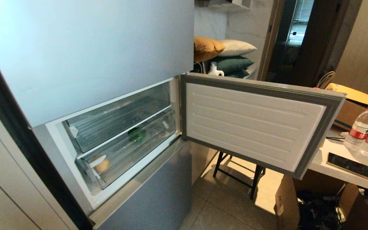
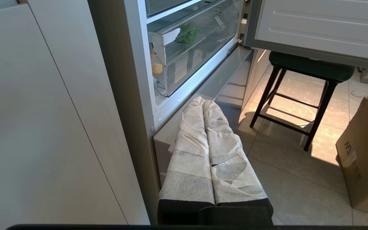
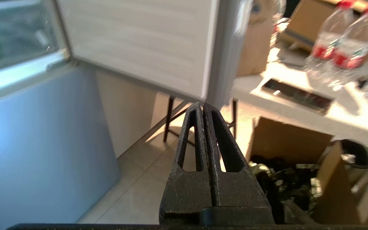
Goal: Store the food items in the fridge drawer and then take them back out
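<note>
The fridge drawer (image 1: 153, 134), a clear bin, sits pushed into the open middle compartment of the silver-grey fridge. Inside it a green bell pepper (image 1: 136, 134) lies toward the back and a tan potato (image 1: 102, 164) sits at the near left corner. The left wrist view shows the same drawer (image 2: 200, 59) with the pepper (image 2: 187, 32) and potato (image 2: 156, 68). My left gripper (image 2: 203, 101), its fingers wrapped in white paper, is shut and empty, low in front of the fridge. My right gripper (image 3: 202, 106) is shut and empty below the open door's corner. Neither arm appears in the head view.
The compartment door (image 1: 254, 123) hangs wide open to the right. A black stool (image 1: 238, 175) stands under it. A white table (image 1: 343, 174) carries water bottles (image 1: 361, 127) and a phone (image 1: 351, 166). Cardboard boxes (image 1: 287, 201) sit on the floor. A second clear bin (image 1: 117, 116) lies above the drawer.
</note>
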Available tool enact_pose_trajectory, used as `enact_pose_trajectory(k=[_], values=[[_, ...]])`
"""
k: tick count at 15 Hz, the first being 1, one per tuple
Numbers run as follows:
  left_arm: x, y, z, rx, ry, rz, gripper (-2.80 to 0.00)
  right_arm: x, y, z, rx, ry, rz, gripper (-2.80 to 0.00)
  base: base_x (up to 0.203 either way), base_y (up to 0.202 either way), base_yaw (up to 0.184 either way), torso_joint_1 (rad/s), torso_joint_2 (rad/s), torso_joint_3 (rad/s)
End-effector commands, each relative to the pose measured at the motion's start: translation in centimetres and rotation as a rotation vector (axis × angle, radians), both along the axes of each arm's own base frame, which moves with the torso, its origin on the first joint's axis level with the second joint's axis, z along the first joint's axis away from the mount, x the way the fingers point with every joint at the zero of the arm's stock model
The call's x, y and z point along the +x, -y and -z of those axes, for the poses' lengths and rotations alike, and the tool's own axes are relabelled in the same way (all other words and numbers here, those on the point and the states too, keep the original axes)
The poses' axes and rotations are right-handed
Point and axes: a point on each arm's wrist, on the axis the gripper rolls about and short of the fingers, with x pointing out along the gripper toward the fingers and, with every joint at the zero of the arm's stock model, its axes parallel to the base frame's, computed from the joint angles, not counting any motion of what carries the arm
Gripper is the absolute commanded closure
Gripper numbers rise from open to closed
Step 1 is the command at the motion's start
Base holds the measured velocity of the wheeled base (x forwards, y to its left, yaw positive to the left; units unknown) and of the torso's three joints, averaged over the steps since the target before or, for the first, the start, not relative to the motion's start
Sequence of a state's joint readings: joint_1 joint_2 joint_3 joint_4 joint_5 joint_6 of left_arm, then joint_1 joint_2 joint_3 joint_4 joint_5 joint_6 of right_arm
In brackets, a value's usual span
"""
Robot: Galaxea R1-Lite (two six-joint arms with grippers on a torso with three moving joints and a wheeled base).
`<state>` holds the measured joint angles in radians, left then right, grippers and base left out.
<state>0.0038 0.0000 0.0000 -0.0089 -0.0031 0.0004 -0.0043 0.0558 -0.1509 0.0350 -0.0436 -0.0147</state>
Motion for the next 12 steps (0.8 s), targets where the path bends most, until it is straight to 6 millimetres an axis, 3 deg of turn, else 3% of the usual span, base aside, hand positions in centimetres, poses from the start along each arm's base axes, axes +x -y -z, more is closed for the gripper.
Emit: enact_pose_trajectory(k=[1,3,6,10,12], values=[[0.0,0.0,0.1,0.0,-0.003,-0.001,0.0,1.2,0.0,-2.7,0.003,-0.07,0.009,0.0,0.0,0.0,0.0,0.0,0.0,0.0],[0.0,0.0,0.1,0.001,-0.004,-0.001,0.0,3.9,0.1,-5.5,0.027,-0.19,0.029,0.0,0.0,0.0,0.0,0.0,0.0,0.0],[0.0,0.0,0.1,0.001,-0.003,-0.001,0.0,10.1,0.1,-7.9,0.09,-0.388,0.052,0.0,0.0,0.0,0.0,0.0,0.0,0.0],[0.0,0.0,0.1,0.0,-0.004,-0.001,0.0,19.2,0.4,-7.7,0.131,-0.499,0.08,0.0,0.0,0.0,0.0,0.0,0.0,0.0],[0.0,0.0,0.1,0.0,-0.001,-0.001,0.0,22.5,0.7,-7.7,0.141,-0.491,0.096,0.0,0.0,0.0,0.0,0.0,0.0,0.0]])
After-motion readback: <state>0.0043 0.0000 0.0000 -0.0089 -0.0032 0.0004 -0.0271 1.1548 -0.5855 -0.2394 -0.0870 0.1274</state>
